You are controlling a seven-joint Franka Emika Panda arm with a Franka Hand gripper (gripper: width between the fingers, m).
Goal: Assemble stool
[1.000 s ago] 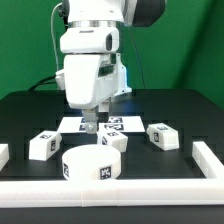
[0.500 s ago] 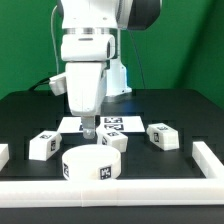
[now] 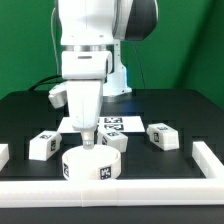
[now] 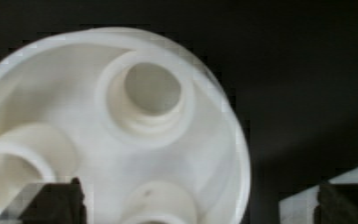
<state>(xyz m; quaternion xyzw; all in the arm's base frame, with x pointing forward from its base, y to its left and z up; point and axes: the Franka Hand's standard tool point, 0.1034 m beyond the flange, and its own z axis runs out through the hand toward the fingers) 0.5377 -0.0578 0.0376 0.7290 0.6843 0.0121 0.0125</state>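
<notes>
The round white seat (image 3: 90,165) lies flat near the front of the black table, with a marker tag on its side. My gripper (image 3: 88,143) hangs just above its far edge, jaws apart and holding nothing. In the wrist view the seat (image 4: 87,110) fills most of the picture and shows round sockets in its face. Its rim runs between my two dark fingertips, which stand wide apart around the gripper's middle (image 4: 197,205). Three white block legs lie on the table: one at the exterior view's left (image 3: 42,145), one behind the seat (image 3: 117,142), one at the right (image 3: 163,137).
The marker board (image 3: 115,124) lies flat behind the gripper. Long white rim bars border the table at the front (image 3: 110,195), the exterior view's right (image 3: 205,155) and the left (image 3: 3,155).
The gripper has come down and a little forward, from over the marker board's front edge to just above the seat. The seat and legs have not moved.
</notes>
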